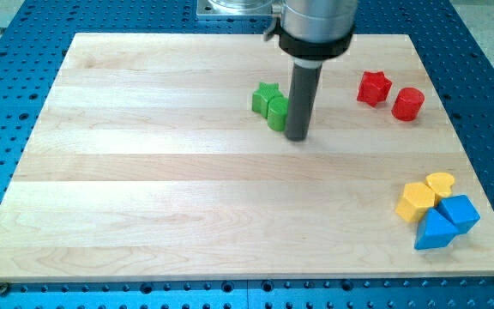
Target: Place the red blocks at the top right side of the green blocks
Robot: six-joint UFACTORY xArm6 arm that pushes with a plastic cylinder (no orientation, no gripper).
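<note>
Two green blocks sit together near the view's top middle: a green star and a green cylinder touching it on its lower right. My tip rests on the board just right of the green cylinder, close to it or touching. Two red blocks lie at the view's upper right: a red star and a red cylinder just right of it and slightly lower. They are well to the right of my tip and the green blocks.
A cluster at the view's lower right holds a yellow hexagon-like block, a yellow heart, a blue triangle-like block and a blue cube-like block. The wooden board lies on a blue perforated table.
</note>
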